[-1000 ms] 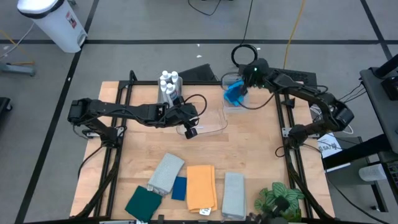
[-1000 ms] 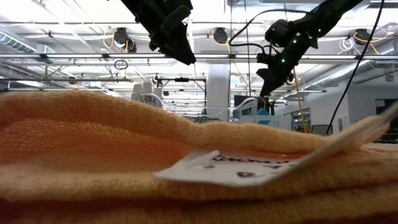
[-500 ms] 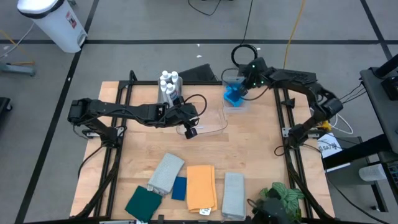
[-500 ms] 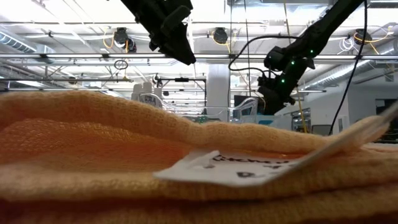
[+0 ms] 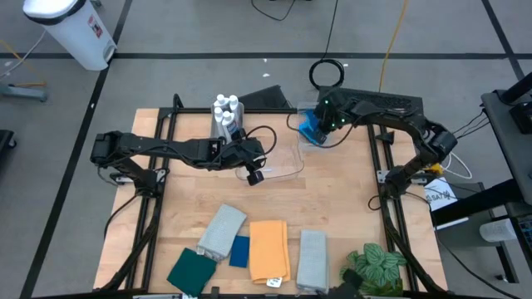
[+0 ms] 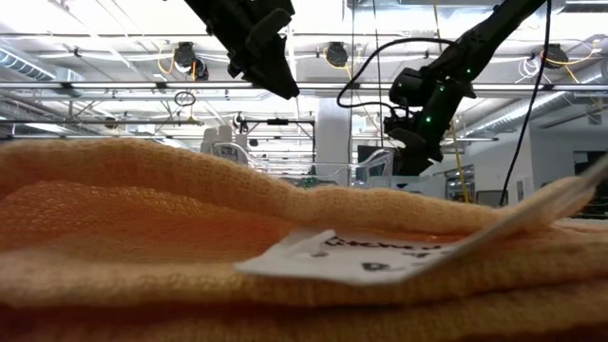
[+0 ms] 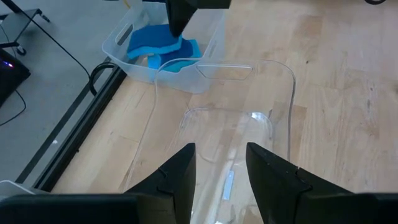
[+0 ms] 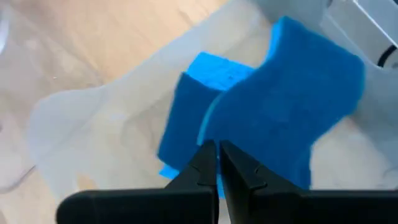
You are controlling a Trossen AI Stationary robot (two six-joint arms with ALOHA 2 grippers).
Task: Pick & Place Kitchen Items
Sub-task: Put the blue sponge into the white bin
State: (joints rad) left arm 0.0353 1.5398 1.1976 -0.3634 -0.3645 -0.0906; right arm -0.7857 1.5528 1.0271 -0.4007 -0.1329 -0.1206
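the blue sponges (image 8: 273,106) — bright, wavy-edged, stacked on a slant — lie in a small clear bin (image 5: 309,133) at the table's far edge. the right gripper (image 8: 217,163) hangs just over them, its jaws pressed together on nothing. the left gripper (image 7: 217,168) hovers over a larger clear bin (image 7: 249,112) at mid-table, jaws apart and empty. 4 white bottles (image 5: 225,108) stand behind it; folded cloths — grey, orange (image 5: 268,249), blue, dark green — line the near edge.
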